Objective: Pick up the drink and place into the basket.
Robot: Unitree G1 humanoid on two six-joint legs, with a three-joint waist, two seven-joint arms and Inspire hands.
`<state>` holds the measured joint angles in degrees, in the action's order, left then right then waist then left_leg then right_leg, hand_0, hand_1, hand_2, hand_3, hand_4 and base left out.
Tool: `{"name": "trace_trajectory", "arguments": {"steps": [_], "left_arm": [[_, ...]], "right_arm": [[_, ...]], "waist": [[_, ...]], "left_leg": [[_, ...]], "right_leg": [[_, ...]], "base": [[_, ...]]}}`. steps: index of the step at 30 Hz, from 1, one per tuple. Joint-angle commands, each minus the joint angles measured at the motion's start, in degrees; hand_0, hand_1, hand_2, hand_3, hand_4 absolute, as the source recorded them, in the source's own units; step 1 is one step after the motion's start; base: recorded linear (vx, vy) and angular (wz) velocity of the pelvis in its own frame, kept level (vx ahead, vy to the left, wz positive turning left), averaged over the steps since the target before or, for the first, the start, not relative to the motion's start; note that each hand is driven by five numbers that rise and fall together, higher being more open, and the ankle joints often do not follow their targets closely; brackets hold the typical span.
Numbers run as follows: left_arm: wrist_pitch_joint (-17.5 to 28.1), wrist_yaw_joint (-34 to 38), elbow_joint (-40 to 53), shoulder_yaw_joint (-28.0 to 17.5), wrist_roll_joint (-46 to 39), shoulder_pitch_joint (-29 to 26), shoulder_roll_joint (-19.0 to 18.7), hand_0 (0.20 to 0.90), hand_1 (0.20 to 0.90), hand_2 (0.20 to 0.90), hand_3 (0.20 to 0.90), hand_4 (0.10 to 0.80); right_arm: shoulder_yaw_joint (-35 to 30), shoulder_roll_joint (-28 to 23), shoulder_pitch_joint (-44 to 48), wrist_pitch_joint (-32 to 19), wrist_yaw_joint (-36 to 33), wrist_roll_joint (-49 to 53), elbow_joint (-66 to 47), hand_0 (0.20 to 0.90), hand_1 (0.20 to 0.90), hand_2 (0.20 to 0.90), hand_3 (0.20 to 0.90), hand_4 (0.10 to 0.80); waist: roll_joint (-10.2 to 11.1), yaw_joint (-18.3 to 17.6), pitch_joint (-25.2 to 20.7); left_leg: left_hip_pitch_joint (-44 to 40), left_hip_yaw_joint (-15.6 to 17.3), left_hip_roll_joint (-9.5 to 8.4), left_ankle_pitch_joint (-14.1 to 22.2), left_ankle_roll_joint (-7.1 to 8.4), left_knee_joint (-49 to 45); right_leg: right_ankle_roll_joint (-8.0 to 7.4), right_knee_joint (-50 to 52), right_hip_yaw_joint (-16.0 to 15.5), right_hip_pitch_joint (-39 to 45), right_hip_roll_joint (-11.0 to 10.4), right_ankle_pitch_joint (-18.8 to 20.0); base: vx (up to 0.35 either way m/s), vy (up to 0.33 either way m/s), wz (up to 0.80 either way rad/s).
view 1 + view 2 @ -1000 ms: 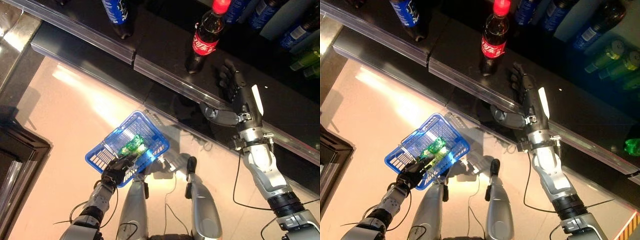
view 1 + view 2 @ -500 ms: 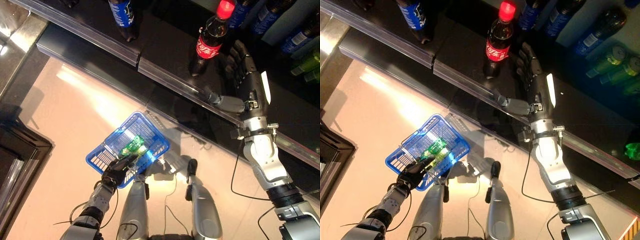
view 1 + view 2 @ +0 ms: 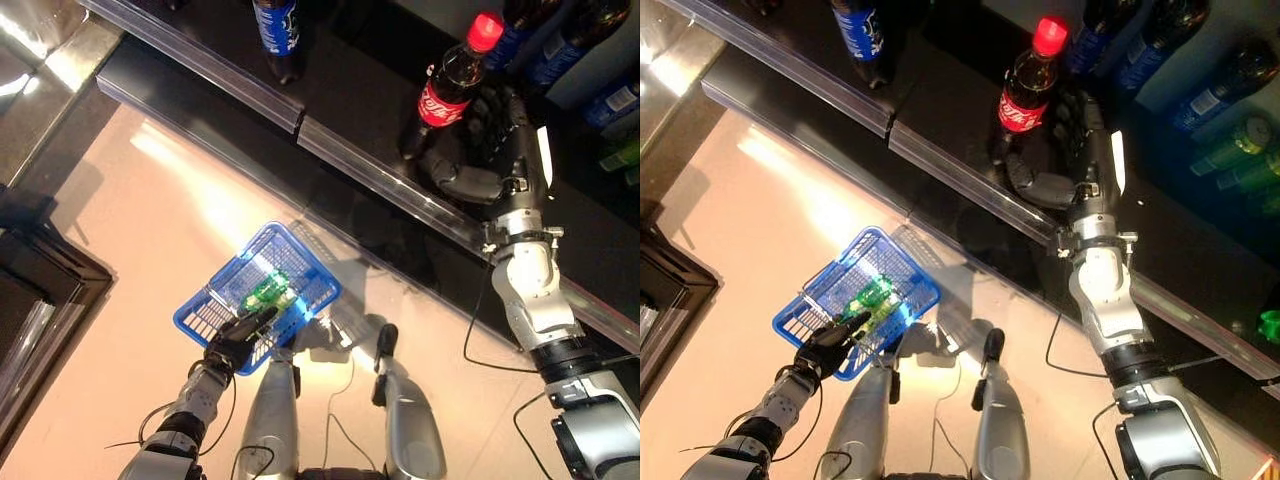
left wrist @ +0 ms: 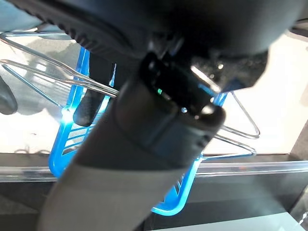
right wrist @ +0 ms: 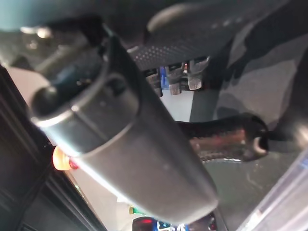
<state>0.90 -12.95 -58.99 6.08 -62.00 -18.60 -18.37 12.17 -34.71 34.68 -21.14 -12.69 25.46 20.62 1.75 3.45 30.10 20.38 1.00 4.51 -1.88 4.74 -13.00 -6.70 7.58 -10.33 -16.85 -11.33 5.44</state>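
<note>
Dark right robot hand [image 3: 495, 150] is beside the cola bottle [image 3: 449, 85], fingers spread.

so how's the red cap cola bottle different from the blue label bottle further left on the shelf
The red-capped cola bottle wears a red label; the blue-label bottle has a blue one. The cola bottle's cap shows; the other bottle's top is cut off by the picture's edge. The right hand is just right of the cola bottle, thumb near its base and fingers not yet around it, while nothing is near the blue-label bottle. Both are dark and stand upright on the black shelf.
</note>
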Motion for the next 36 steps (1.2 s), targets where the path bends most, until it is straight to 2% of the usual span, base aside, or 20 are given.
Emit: {"name": "trace_trajectory", "arguments": {"steps": [1, 17, 34, 35, 36], "left_arm": [[1.20, -4.37, 6.02, 2.11, 0.54, 4.14, -1.42, 0.300, 0.300, 0.300, 0.200, 0.100], [-0.11, -5.41, 5.61, 4.29, 0.82, 2.70, -2.85, 0.300, 0.300, 0.300, 0.200, 0.100], [-0.44, -5.84, 5.58, 5.52, 1.53, 2.84, -3.05, 0.300, 0.300, 0.300, 0.200, 0.100], [-0.43, -5.91, 5.54, 5.51, 1.55, 2.86, -3.06, 0.300, 0.300, 0.300, 0.200, 0.100], [-0.53, -5.91, 5.52, 5.59, 1.45, 2.77, -3.08, 0.300, 0.300, 0.300, 0.200, 0.100]], "right_arm": [[-4.34, -4.74, 6.39, -4.00, -1.89, 2.21, -3.29, 0.900, 0.900, 0.900, 0.900, 0.800], [0.76, -6.53, 17.28, -0.68, 0.83, 5.24, 8.13, 0.900, 0.900, 0.900, 0.900, 0.800], [4.77, -5.86, 23.49, 1.36, 1.40, 3.22, 12.26, 0.900, 0.900, 0.900, 0.900, 0.800], [4.84, -5.84, 23.57, 1.39, 1.32, 3.10, 12.25, 0.865, 0.865, 0.865, 0.859, 0.759], [5.15, -5.76, 23.96, 1.44, 0.79, 2.41, 12.48, 0.521, 0.521, 0.521, 0.458, 0.358]], "waist": [[-1.09, 1.47, -3.99], [-1.65, 3.49, -3.70], [-1.70, 5.31, -3.94], [-1.70, 5.33, -3.95], [-1.71, 5.44, -3.99]], "left_leg": [[0.03, -0.34, -1.79, 5.03, -2.75, -4.64], [-0.69, -0.92, -2.52, 5.51, -2.82, -4.68], [-1.80, -1.56, -3.44, 5.38, -2.88, -3.70], [-1.85, -1.57, -3.44, 5.37, -2.88, -3.64], [-1.99, -1.55, -3.44, 5.31, -2.84, -3.48]], "right_leg": [[-2.96, 3.93, -0.26, -0.28, -3.41, -2.74], [-3.23, 3.85, -1.29, 0.28, -4.11, -2.16], [-3.24, 3.46, -2.43, 1.36, -4.79, -1.43], [-3.24, 3.41, -2.46, 1.42, -4.79, -1.43], [-3.24, 3.28, -2.62, 1.62, -4.79, -1.43]], "base": [[0.006, -0.032, 0.06], [0.001, -0.002, 0.00], [0.005, 0.002, 0.03], [0.000, 0.000, 0.00], [0.012, 0.003, 0.03]]}}
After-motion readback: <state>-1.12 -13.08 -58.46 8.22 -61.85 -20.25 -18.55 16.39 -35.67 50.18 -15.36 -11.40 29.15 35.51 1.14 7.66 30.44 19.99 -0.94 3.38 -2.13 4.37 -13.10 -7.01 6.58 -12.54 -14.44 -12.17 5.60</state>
